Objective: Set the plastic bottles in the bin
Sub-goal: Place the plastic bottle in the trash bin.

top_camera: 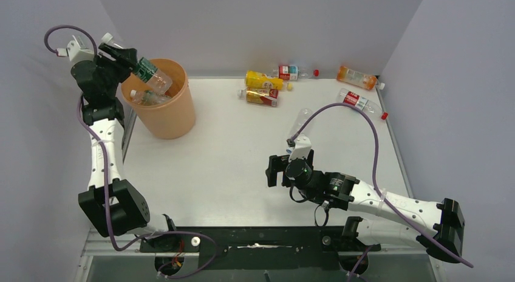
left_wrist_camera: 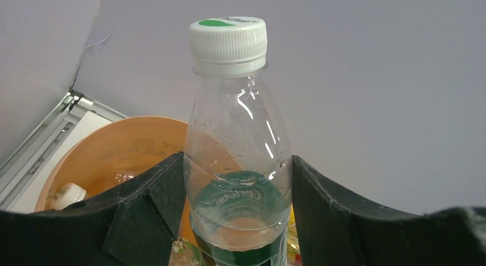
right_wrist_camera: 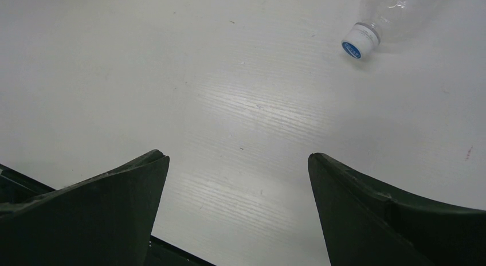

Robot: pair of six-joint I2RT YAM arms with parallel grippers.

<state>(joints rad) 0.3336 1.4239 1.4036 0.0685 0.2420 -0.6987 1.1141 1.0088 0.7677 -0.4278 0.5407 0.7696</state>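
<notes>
From above, the bin (top_camera: 176, 115) is a round peach-orange bucket at the far left of the white worktop (top_camera: 225, 166). The left fingers (top_camera: 116, 53) hold a green-label bottle (top_camera: 150, 73) tilted over the bin, with its bottom end over the opening. One clear bottle (top_camera: 147, 98) already lies inside the bin.

Six more bottles lie on the worktop. A yellow-label bottle (top_camera: 262, 80) and a red-label bottle (top_camera: 261, 96) lie close together near the back. A red-cap bottle (top_camera: 294, 71) lies just behind them. A bottle of orange drink (top_camera: 357, 77) is in the far right corner. Near it lies another red-label bottle (top_camera: 361, 103). A plain clear bottle (top_camera: 302, 121) lies just past the right fingers (top_camera: 272, 170).

The left wrist view shows the held bottle up close. It is clear, with a white cap that has green on top, and the two black fingers press on its sides. This view also shows a white cap (left_wrist_camera: 67, 195) down in the bin.

The right wrist view shows what the top view does not make plain. The right fingers are spread wide apart with nothing between them, only bare worktop. The blue and white cap (right_wrist_camera: 361, 41) of the clear bottle shows at the top right.
</notes>
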